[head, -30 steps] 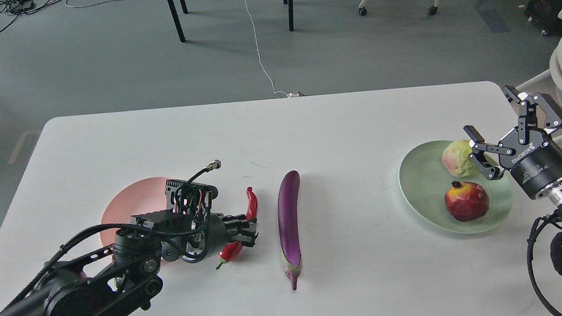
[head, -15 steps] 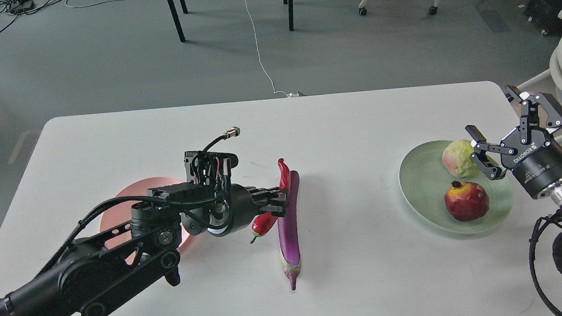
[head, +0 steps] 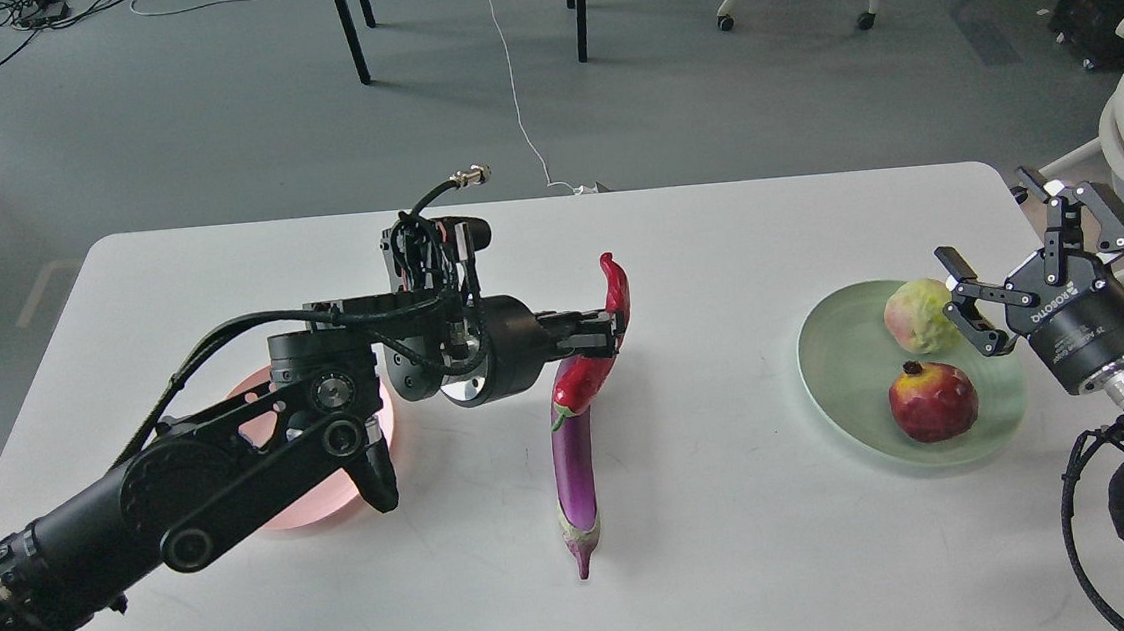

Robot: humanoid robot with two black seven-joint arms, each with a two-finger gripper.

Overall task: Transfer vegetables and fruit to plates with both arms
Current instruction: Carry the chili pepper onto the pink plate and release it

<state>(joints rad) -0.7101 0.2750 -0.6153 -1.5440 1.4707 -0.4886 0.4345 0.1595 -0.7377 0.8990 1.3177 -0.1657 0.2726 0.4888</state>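
My left gripper is shut on the red chili pepper and holds it in the air over the far end of the purple eggplant, which lies on the table. The pale pink plate is mostly hidden behind my left arm. The pale green plate at the right holds the yellow-green fruit and the dark red pomegranate. My right gripper is open and empty, at the plate's right rim next to the yellow-green fruit.
The white table ends under my right arm. Chair and table legs and a white cable are on the floor beyond the far edge.
My left gripper has lifted the chili pepper and carried it up and to the right, from beside the pink plate to above the eggplant's far end. The right arm has barely moved.
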